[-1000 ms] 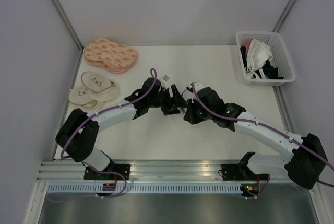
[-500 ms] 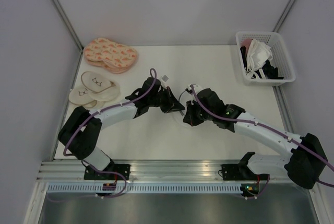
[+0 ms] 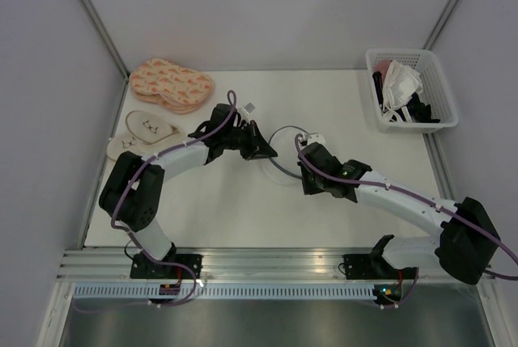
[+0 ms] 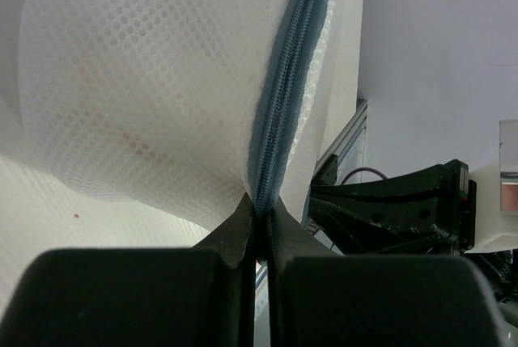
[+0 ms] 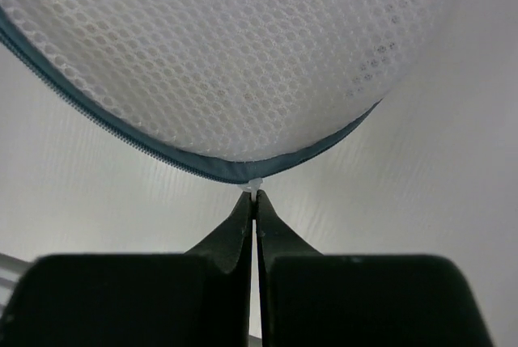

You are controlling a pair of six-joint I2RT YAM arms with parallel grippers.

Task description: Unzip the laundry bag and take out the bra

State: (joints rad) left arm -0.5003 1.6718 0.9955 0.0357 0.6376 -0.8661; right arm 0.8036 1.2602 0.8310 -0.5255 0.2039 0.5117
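The laundry bag [image 3: 285, 153], a white mesh pouch with a blue-grey zip line, hangs stretched between my two grippers at the table's middle. My left gripper [image 3: 269, 155] is shut on the bag's zip seam [image 4: 283, 80], with mesh [image 4: 154, 80] billowing above the left gripper [image 4: 261, 211]. My right gripper [image 3: 302, 179] is shut on the small white zip pull [image 5: 254, 184] under the curved zip edge, just past the tips of the right gripper [image 5: 254, 201]. The mesh [image 5: 243, 56] fills the upper part of that view. The bra is hidden.
A white lattice basket [image 3: 441, 96] with white and dark items stands at the back right. Pink patterned slippers [image 3: 170, 84] and cream slippers [image 3: 146, 137] lie at the back left. The right arm [image 4: 396, 209] shows close beside the left gripper.
My left gripper has shut on the bag's zip seam and drawn back to the left. The right gripper has shifted slightly right, and the bag now shows spread between them.
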